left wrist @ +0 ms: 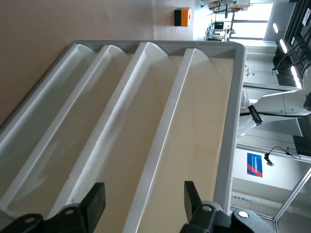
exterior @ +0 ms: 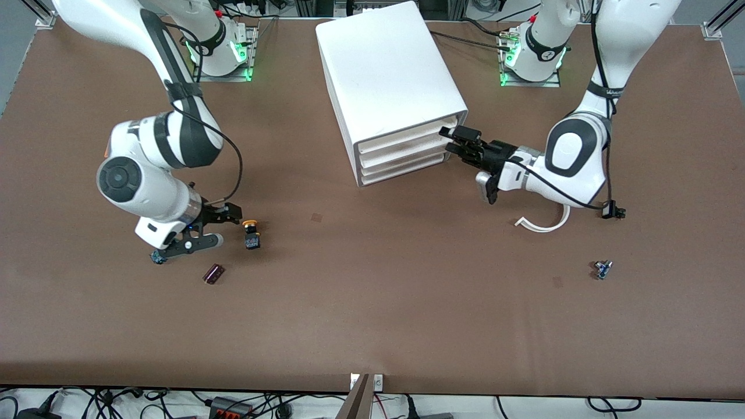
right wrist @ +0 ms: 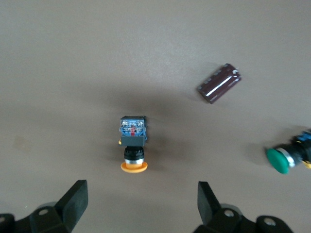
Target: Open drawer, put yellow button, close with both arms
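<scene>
The white cabinet point(exterior: 387, 70) stands at the table's middle near the robots' bases, its four drawers pushed in. My left gripper point(exterior: 449, 141) is open at the front of the uppermost drawer point(exterior: 401, 138), at the corner toward the left arm's end. In the left wrist view point(left wrist: 143, 201) its fingers straddle a front lip of that drawer point(left wrist: 194, 145). The yellow button point(exterior: 251, 233) lies on its side on the table toward the right arm's end. My right gripper point(exterior: 224, 228) is open and empty, just beside it. The right wrist view point(right wrist: 142, 196) shows the button point(right wrist: 132, 141) ahead of the fingertips, outside the jaws.
A dark purple cylinder point(exterior: 213, 273) lies nearer to the front camera than the yellow button. A green-capped switch point(exterior: 157, 257) lies under the right hand. A white curved strip point(exterior: 544, 224) and a small blue part point(exterior: 602, 269) lie toward the left arm's end.
</scene>
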`<state>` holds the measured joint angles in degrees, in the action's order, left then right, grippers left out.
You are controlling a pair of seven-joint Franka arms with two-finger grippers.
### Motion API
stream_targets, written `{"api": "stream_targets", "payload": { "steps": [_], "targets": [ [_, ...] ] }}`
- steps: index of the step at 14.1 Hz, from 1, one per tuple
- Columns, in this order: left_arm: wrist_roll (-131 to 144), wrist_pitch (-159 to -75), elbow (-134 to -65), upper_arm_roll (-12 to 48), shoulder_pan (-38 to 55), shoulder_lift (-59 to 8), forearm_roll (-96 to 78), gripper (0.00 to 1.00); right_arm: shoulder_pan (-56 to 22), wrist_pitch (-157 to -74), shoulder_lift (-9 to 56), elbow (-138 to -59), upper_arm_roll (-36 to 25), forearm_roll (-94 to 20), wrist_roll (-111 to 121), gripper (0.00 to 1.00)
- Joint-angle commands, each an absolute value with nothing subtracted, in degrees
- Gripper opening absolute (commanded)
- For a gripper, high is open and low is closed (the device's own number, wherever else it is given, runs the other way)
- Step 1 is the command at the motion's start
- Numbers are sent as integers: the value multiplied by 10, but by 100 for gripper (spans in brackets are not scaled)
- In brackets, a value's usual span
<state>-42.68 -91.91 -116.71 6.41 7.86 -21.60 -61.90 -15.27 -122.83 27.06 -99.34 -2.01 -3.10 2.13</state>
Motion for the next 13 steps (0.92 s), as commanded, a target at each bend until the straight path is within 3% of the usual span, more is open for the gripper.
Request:
{"api": "stream_targets", "payload": {
  "steps": [1, 2, 5, 7, 9, 13],
  "targets": [
    [-449, -912, -1172, 71, 78, -228, -635, 69, -156, -1250, 314, -970, -23, -38, 16, 100],
    [-449, -912, -1176, 73, 78, -228, -636, 61, -158, -1260, 332, -968, -23, -39, 15, 100],
    [-453, -911, -1176, 78, 78, -227, -635, 27, -170, -1288, 375, -951, -23, -39, 15, 100],
    [-453, -911, -1171, 78, 78, -228, -635, 12, -177, -1288, 392, -937, -23, -40, 15, 100],
    [-453, -916, -1164, 77, 76, -229, -635, 7, -179, -1290, 402, -935, -23, -40, 13, 100],
    [-453, -916, -1110, 75, 69, -273, -630, 7, -201, -1295, 409, -940, -23, -37, 1, 100]
  ]
}}
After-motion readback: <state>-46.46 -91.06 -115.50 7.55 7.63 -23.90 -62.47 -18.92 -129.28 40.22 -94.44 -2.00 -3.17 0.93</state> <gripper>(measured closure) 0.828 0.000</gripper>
